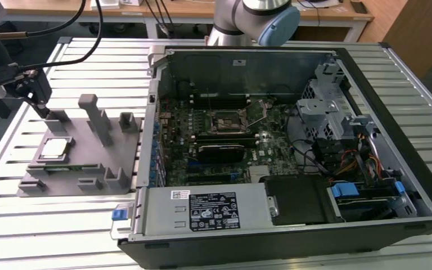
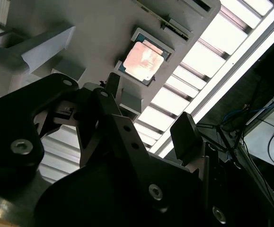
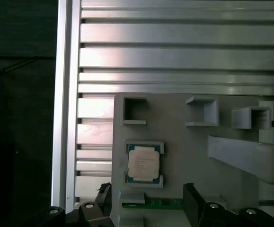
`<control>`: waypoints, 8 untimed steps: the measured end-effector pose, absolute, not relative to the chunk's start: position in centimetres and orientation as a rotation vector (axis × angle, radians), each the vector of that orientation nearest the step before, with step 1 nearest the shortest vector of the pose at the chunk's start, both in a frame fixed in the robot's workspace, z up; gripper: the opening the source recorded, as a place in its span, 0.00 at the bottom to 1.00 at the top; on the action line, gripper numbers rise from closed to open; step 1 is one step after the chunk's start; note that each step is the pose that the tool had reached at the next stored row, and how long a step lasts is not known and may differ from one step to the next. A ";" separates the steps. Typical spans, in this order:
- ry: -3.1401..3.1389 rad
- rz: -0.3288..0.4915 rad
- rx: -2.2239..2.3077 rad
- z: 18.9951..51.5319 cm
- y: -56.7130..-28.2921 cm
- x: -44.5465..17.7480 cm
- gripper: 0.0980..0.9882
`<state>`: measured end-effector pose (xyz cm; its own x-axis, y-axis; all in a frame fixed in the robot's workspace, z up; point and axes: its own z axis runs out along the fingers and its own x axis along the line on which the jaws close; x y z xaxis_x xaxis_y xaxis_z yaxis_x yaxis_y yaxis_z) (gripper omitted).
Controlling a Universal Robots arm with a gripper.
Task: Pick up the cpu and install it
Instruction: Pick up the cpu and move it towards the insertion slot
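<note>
The cpu (image 1: 54, 149) is a small square chip with a silvery top. It lies flat in a pocket of the grey fixture (image 1: 81, 169) on the exterior view's left. My gripper (image 1: 43, 108) hangs above the fixture's far end, a little behind the chip and not touching it. In the first wrist view the cpu (image 3: 144, 163) sits just ahead of the gripper (image 3: 148, 198), whose two black fingers (image 3: 191, 196) stand apart with nothing between them. The second wrist view shows the cpu (image 2: 144, 61) beyond the open gripper (image 2: 148, 109).
An open computer case (image 1: 291, 236) fills the exterior view's right, with the black socket frame (image 1: 227, 120) on its motherboard. The fixture carries upright grey posts (image 1: 96, 118) and blocks near the chip. The slatted metal table (image 3: 174, 56) ends at an edge beside the fixture.
</note>
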<state>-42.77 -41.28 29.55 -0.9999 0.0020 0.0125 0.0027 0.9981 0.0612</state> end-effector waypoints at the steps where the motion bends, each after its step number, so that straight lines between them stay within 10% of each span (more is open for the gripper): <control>1: -3.128 -0.096 -0.004 29.5 -41.3 -42.8 0.68; 8: -3.128 -0.096 -0.004 29.4 -41.3 -42.8 0.68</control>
<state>-42.77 -41.28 29.41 -0.9999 0.0020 0.0124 0.0027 0.9981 0.0613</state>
